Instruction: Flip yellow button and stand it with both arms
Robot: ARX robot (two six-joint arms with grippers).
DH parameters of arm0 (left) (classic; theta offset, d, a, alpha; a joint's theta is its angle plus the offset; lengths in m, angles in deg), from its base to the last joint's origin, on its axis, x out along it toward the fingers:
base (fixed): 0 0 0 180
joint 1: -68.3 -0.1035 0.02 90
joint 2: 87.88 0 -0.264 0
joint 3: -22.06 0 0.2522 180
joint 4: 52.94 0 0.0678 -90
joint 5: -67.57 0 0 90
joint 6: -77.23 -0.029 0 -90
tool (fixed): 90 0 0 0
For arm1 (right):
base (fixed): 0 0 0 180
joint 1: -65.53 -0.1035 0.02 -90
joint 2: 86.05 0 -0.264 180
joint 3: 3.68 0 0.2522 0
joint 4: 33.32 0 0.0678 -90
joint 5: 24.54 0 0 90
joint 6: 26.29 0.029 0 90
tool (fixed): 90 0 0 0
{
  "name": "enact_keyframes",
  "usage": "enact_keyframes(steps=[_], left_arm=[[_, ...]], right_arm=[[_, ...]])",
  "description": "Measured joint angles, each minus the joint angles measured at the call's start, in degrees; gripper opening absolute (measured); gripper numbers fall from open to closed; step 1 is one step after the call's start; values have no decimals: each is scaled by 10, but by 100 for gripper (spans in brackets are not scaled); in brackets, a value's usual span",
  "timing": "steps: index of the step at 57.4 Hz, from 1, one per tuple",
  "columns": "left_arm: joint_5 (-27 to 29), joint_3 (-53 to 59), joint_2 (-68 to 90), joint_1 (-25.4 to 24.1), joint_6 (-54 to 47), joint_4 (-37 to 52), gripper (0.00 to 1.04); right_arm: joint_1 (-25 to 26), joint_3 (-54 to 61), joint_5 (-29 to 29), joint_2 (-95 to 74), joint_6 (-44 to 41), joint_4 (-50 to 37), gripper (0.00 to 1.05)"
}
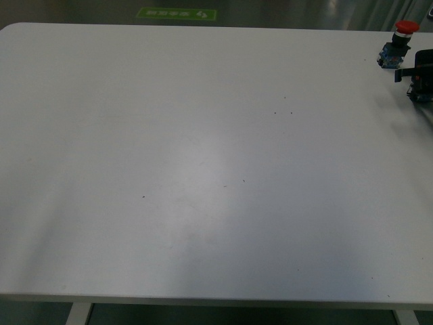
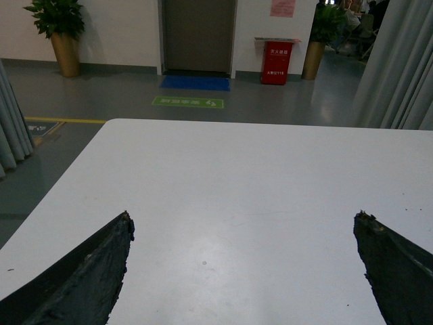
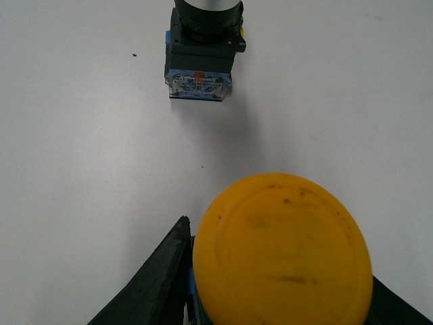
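Note:
The yellow button (image 3: 282,230) fills the near part of the right wrist view, its round yellow-orange cap facing the camera. My right gripper (image 3: 277,271) is shut on it, with a black finger (image 3: 152,284) against the side of its body under the cap. In the front view the right gripper (image 1: 419,76) shows only as a blocky black piece at the table's far right edge, and the yellow cap is hidden there. My left gripper (image 2: 242,217) hangs open over bare table, nothing between its fingers (image 2: 81,277).
A red-capped switch (image 1: 399,42) stands at the far right corner of the white table (image 1: 203,169), just beyond the right gripper; its black-and-blue body (image 3: 197,61) shows close ahead of the yellow cap. Floor, a door and plants lie beyond the table's far edge.

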Motion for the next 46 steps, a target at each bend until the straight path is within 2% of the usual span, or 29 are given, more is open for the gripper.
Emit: enact_keyframes(steps=[44, 45, 46], left_arm=[[0, 0, 0, 0, 0, 0, 98], [0, 0, 0, 0, 0, 0, 98], [0, 0, 0, 0, 0, 0, 98]], right_arm=[[6, 0, -11, -2, 6, -2, 40], [7, 0, -11, -2, 6, -2, 41], [7, 0, -11, -2, 7, -2, 45]])
